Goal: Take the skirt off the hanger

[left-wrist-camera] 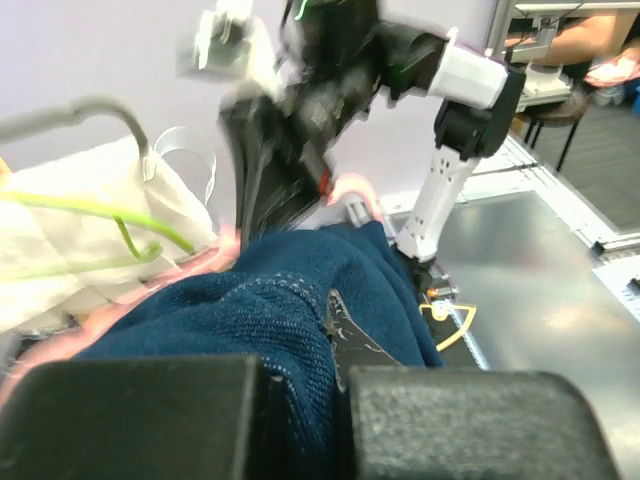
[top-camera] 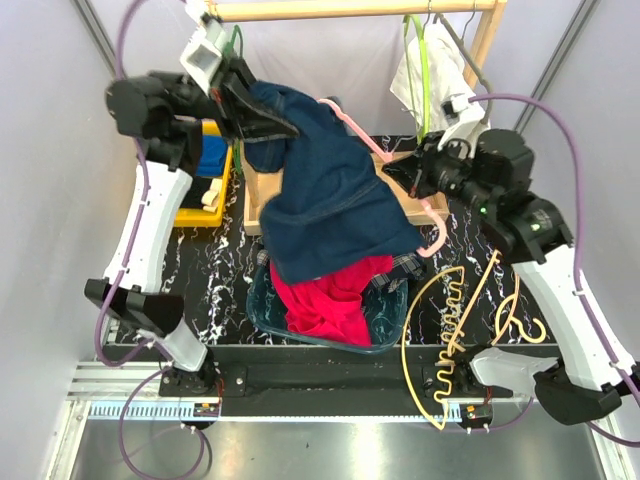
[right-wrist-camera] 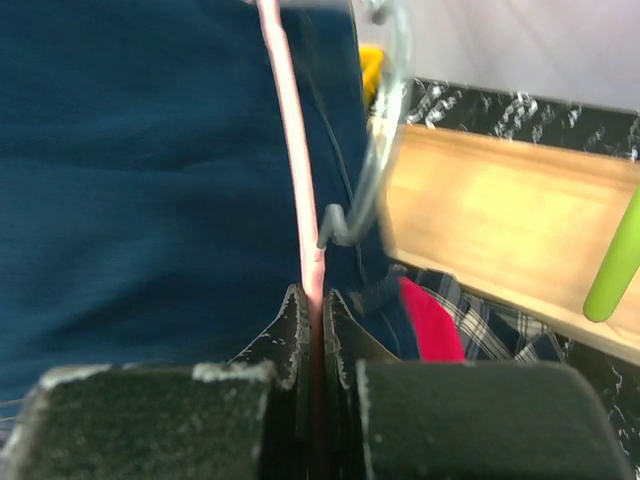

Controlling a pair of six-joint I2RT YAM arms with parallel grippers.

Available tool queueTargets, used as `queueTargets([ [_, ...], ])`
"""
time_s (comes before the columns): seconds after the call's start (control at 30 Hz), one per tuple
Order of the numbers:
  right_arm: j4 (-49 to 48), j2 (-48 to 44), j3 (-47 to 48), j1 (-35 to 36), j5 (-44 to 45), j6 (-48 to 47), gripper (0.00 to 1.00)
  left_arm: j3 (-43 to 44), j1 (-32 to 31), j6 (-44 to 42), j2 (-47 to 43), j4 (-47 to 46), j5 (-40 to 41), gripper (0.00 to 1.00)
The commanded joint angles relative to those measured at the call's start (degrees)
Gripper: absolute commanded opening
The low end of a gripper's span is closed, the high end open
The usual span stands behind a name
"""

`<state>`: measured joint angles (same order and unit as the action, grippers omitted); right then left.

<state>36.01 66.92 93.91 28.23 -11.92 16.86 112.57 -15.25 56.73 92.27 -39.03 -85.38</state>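
The dark navy denim skirt [top-camera: 330,195] hangs spread between both arms, over the basket. My left gripper [top-camera: 243,108] is shut on the skirt's waist at the upper left; in the left wrist view the denim [left-wrist-camera: 270,310] is pinched between the jaws. The pale pink hanger [top-camera: 352,130] sticks out of the skirt toward the right, its arm end curling down at the right. My right gripper [top-camera: 415,170] is shut on the hanger's thin pink bar [right-wrist-camera: 295,150], with the skirt [right-wrist-camera: 140,170] filling the left of the right wrist view.
A red T-shirt [top-camera: 325,295] and a plaid shirt [top-camera: 405,268] lie in a dark basket [top-camera: 262,300] below. A wooden tray [top-camera: 255,205] sits behind. A green wire hanger [top-camera: 422,70] and a white cloth [top-camera: 430,75] hang on the wooden rail [top-camera: 350,10]. Yellow hangers [top-camera: 450,320] lie at right, and a yellow bin [top-camera: 205,210] at left.
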Motion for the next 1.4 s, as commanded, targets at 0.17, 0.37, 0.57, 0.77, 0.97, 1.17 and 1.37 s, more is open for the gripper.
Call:
queueTargets([
  [0.17,-2.8,-1.3,-17.5,-0.5,11.2,-4.5,0.0,34.0,3.6,-11.5,3.1,10.8,11.2,0.0],
  [0.37,-4.3,-7.1,-21.9,-0.3,15.2,-5.3,0.0,21.0,11.9,-16.6,-5.5,8.4,15.4,0.0],
  [0.57,-1.5,-15.8,-15.6,-0.3,14.3,-5.4,0.0,8.0,10.7,-15.5,-10.6,8.9,12.4,0.0],
  [0.77,13.5,-27.2,-15.9,-0.3,11.6,-2.2,0.0,1.0,2.8,-16.2,-10.6,11.6,11.7,0.0],
  [0.97,20.7,-39.9,-16.2,-0.3,32.4,10.1,0.0,-14.0,-4.8,-24.0,-12.5,18.5,10.1,0.0],
  [1.17,37.0,-42.1,-16.0,-0.6,56.5,33.5,0.0,-23.4,-8.0,-62.2,-12.5,59.0,15.0,0.0],
  [1.37,51.8,-31.6,-14.6,-0.6,62.5,52.8,0.0,-19.8,-8.7,-95.4,-5.3,95.1,27.4,0.12],
])
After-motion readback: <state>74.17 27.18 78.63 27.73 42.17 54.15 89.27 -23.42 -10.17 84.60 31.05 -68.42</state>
